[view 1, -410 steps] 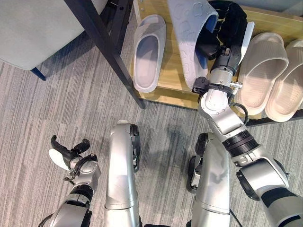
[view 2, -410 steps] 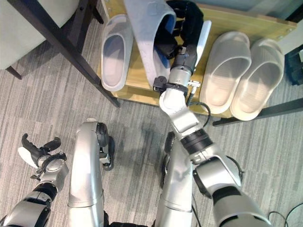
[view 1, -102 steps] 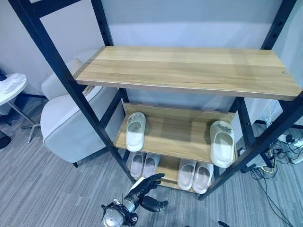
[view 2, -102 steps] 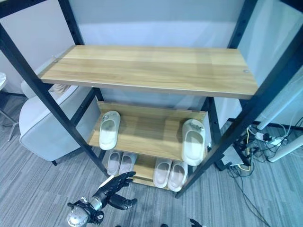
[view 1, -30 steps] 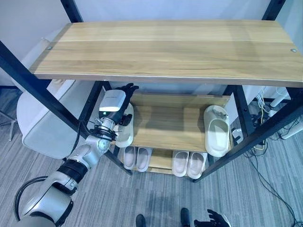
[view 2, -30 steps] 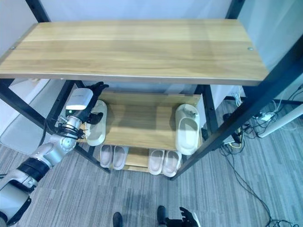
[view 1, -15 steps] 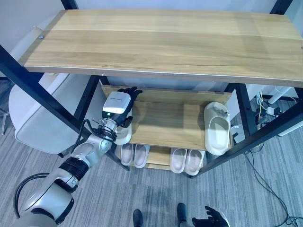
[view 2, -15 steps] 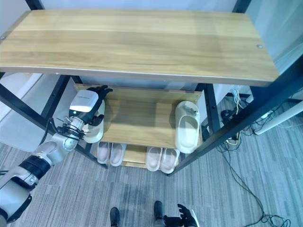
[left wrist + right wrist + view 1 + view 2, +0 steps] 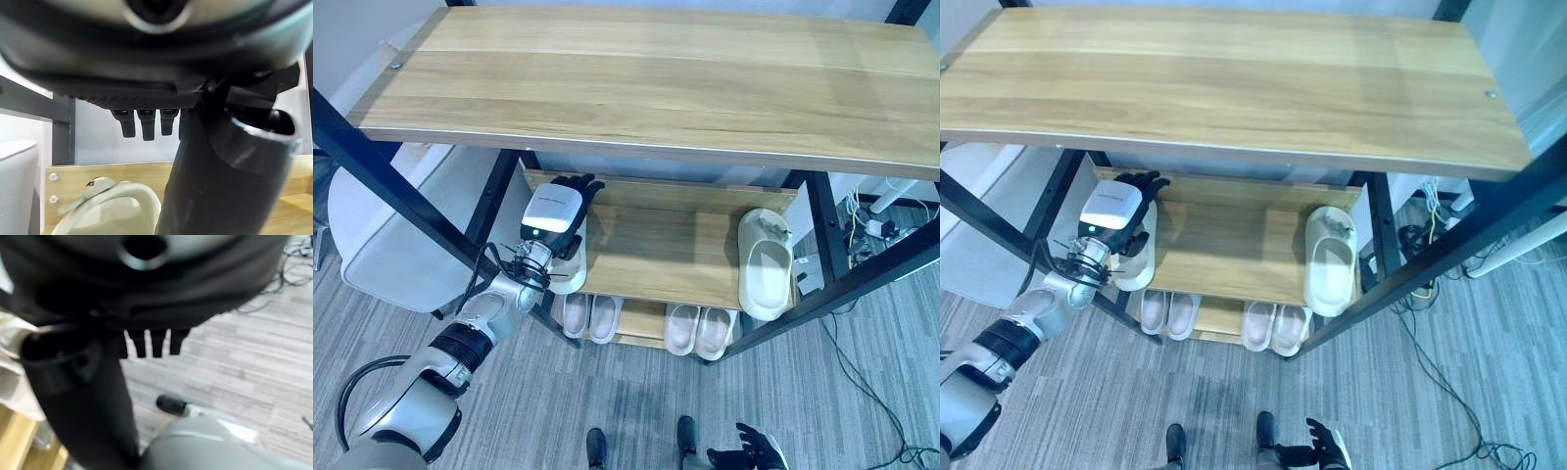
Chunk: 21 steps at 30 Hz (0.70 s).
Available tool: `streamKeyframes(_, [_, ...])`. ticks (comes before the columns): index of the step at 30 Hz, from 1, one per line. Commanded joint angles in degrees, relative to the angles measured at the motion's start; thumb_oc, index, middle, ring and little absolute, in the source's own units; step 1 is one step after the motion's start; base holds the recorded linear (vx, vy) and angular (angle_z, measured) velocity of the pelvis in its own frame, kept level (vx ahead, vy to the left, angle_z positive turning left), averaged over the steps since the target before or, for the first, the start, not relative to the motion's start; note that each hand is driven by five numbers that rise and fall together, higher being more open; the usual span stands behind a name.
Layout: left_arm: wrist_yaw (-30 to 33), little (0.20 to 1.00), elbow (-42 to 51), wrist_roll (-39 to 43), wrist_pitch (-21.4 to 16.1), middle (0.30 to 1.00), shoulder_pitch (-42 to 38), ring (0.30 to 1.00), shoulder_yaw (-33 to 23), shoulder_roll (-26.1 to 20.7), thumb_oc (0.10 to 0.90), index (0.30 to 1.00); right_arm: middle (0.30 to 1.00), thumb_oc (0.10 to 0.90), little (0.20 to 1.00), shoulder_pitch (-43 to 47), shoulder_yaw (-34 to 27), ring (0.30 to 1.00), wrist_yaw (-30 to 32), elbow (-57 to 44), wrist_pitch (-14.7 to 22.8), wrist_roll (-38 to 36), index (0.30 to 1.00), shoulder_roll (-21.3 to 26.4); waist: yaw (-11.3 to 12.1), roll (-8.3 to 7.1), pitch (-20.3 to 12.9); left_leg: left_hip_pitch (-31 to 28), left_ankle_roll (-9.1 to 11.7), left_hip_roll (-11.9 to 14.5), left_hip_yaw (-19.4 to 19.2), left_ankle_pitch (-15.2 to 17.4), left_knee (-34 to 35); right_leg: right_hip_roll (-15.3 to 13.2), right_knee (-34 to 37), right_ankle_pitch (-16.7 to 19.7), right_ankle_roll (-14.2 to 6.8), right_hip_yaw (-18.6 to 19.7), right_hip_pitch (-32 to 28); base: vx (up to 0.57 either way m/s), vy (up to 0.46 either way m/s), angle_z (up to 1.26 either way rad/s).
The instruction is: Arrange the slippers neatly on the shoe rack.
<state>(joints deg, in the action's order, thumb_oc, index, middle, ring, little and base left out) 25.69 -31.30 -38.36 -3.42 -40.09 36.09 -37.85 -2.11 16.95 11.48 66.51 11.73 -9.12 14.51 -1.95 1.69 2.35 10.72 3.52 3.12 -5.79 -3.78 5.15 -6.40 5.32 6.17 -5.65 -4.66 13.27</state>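
Two cream foam slippers lie lengthwise, well apart, on the wooden middle shelf of the black-framed shoe rack: left slipper directly beneath the left hand, fingers extended and relaxed; right slipper farther. Right hand hangs low, fingers loosely spread.

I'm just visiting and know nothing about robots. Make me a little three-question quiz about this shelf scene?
1. True or false: the top shelf holds slippers.
2. How many slippers lie on the bottom shelf?
3. Which robot hand reaches to the left slipper on the middle shelf: A left robot hand, B right robot hand?

Key: 1 false; 2 four; 3 A.
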Motion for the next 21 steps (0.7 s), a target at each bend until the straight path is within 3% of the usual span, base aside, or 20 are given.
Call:
streamKeyframes(1, [5.02, 0.9, 0.29, -0.9, 0.4, 0.9, -11.59, 0.9, -4.17, -1.74, 0.8, 0.9, 0.9, 0.8, 0.9, -1.92, 0.09, 0.9, 0.63, -1.9, 0.47, 0.39, 0.9, 0.88, 1.42, 0.86, -1.49, -0.09, -0.33, -3.74, 1.46, 3.6, -0.15, -0.84, -0.32, -3.41, -5.37, -1.04, -1.87, 0.0, 0.0, 0.0])
streamKeyframes(9, [4.95, 0.9, 0.28, -0.85, 0.47, 0.9, -11.84, 0.9, -4.08, -2.63, 0.8, 0.9, 0.9, 0.8, 0.9, -2.23, -0.01, 0.9, 0.48, -1.52, 0.3, 0.31, 0.9, 0.73, 1.41, 0.96, -1.75, -0.91, -0.34, -3.54, 1.35, 3.82, -0.15, -0.76, -0.32, -3.73, -5.4, -0.99, -2.6, 0.0, 0.0, 0.0])
streamKeyframes(21, [4.97, 0.9, -6.7, -6.29, 3.67, 0.9, -15.57, 0.9, 0.81, -3.64, 0.8, 0.9, 0.9, 0.8, 0.9, -1.94, 0.4, 0.9, 0.63, -1.73, 0.81, -0.06, 0.9, 0.98, 1.18, 0.75, -1.98, -0.53, -0.37, -3.53, 1.2, 3.79, -0.15, -0.71, -0.32, -3.44, -5.57, -0.98, -2.15, 0.0, 0.0, 0.0])
